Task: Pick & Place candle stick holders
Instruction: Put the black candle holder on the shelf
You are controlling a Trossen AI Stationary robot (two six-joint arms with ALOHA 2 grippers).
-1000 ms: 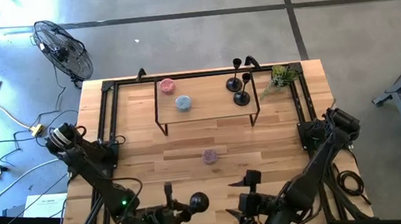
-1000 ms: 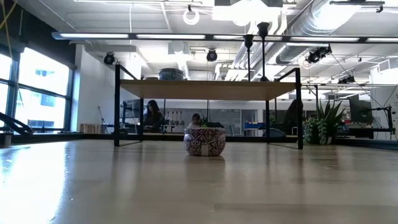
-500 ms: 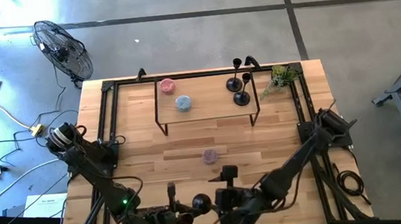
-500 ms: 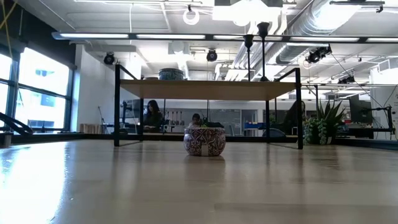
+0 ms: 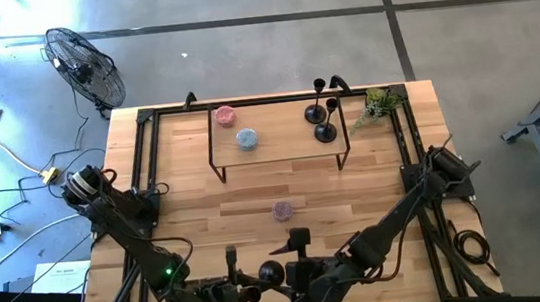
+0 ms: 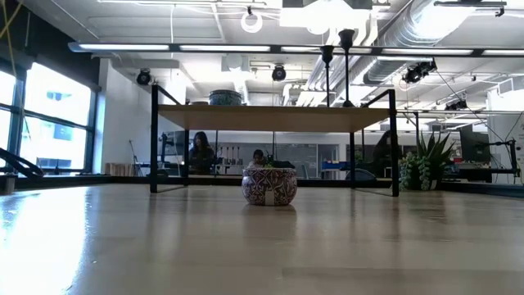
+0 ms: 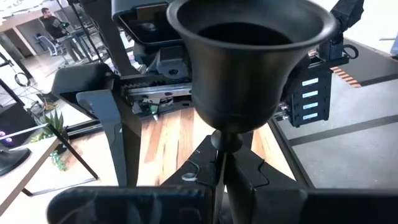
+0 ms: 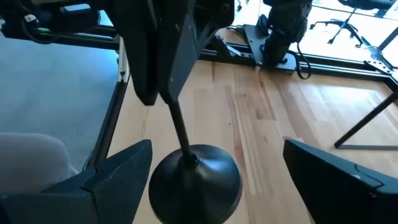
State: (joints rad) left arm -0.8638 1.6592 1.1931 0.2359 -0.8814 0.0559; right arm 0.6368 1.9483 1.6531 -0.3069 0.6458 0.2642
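Clamping candle holder [image 5: 269, 271] stem, left gripper [image 5: 251, 286] raised at near edge; right gripper [image 8: 205, 180] spread wide around base.

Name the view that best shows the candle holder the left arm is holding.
The right wrist view: it shows the held candle holder with base and stem, between the right gripper's open fingers. The left wrist view shows only cup and stem; the high view shows its base; the low view shows none.

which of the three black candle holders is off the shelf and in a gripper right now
The candle holder at the table's near edge: the left gripper is shut on its stem. The other two holders stand on the raised shelf.
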